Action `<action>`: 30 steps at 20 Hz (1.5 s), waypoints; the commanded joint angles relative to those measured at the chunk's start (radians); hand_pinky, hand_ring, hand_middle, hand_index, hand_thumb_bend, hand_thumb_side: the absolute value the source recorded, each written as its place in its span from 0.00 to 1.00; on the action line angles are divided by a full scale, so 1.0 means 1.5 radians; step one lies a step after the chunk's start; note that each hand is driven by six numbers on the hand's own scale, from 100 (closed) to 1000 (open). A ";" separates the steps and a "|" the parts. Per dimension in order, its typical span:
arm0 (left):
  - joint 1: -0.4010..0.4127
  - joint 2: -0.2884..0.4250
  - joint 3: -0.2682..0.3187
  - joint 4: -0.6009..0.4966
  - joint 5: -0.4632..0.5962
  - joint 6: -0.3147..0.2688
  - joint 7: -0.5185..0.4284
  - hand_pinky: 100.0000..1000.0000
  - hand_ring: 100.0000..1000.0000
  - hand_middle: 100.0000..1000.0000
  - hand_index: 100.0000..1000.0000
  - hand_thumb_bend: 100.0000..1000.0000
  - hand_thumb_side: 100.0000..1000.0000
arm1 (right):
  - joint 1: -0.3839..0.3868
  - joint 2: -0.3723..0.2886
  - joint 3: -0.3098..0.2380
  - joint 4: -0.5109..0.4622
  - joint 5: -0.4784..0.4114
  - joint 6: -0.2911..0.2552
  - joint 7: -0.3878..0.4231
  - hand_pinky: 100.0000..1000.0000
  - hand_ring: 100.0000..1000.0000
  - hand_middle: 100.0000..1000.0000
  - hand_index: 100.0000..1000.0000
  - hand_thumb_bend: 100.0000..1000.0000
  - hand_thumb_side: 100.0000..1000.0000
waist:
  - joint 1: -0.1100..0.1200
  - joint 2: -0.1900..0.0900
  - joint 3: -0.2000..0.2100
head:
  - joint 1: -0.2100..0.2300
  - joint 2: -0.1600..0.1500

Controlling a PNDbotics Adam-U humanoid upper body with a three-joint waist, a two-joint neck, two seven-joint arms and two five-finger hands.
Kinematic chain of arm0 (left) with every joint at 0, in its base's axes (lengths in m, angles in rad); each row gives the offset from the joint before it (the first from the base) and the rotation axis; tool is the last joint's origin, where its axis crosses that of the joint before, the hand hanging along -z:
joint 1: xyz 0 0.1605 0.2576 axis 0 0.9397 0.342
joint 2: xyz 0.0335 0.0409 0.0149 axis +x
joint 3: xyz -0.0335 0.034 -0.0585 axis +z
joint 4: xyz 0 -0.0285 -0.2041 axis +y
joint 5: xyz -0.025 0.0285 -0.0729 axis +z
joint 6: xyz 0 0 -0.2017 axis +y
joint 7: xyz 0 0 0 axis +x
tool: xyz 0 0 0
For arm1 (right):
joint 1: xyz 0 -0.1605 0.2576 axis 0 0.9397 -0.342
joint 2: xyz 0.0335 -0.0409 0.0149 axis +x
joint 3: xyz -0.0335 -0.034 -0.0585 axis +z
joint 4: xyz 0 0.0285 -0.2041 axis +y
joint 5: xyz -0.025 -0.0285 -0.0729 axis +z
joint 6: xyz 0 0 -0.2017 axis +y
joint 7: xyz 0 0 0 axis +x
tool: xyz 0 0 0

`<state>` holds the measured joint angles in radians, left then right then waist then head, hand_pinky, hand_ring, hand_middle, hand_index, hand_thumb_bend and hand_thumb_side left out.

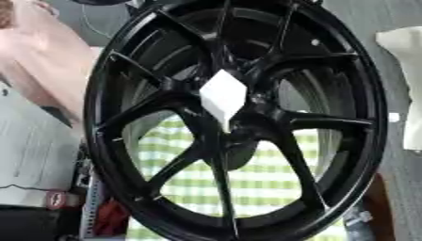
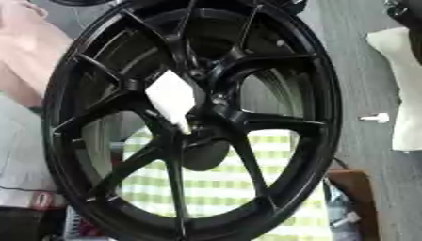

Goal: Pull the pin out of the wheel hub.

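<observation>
A large black spoked wheel (image 1: 239, 117) stands upright and fills most of both views. At its hub sits a white pin (image 1: 223, 96) with a wide diamond-shaped head that narrows to a point toward the bottom. The pin lies against the hub where the spokes meet. A small dark shape at the top right corner of the right view is too little to make out.
A green-and-white checked cloth (image 1: 255, 183) shows through the lower spokes. A white object (image 1: 408, 84) lies on the grey surface to the right, with a small white piece (image 2: 375, 117) near it. A pink cloth (image 1: 37, 61) is at the left edge.
</observation>
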<state>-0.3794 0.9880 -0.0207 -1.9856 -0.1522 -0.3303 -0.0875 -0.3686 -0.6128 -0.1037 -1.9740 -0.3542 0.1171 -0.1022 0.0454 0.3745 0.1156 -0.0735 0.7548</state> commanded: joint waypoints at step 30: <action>-0.445 -0.017 -0.295 0.009 0.106 0.247 -0.480 0.84 0.76 0.75 0.88 0.13 0.73 | -0.015 -0.031 0.024 0.008 -0.001 0.003 0.033 0.87 0.67 0.46 0.59 0.19 0.20 | 0.011 -0.041 -0.042 | 0.020 -0.014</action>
<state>-1.0271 0.9576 -0.4612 -1.9759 0.0083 0.0330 -0.7970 -0.3786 -0.6326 -0.0648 -1.9560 -0.3546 0.1251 -0.0586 0.0654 0.3386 0.0524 -0.0454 0.7448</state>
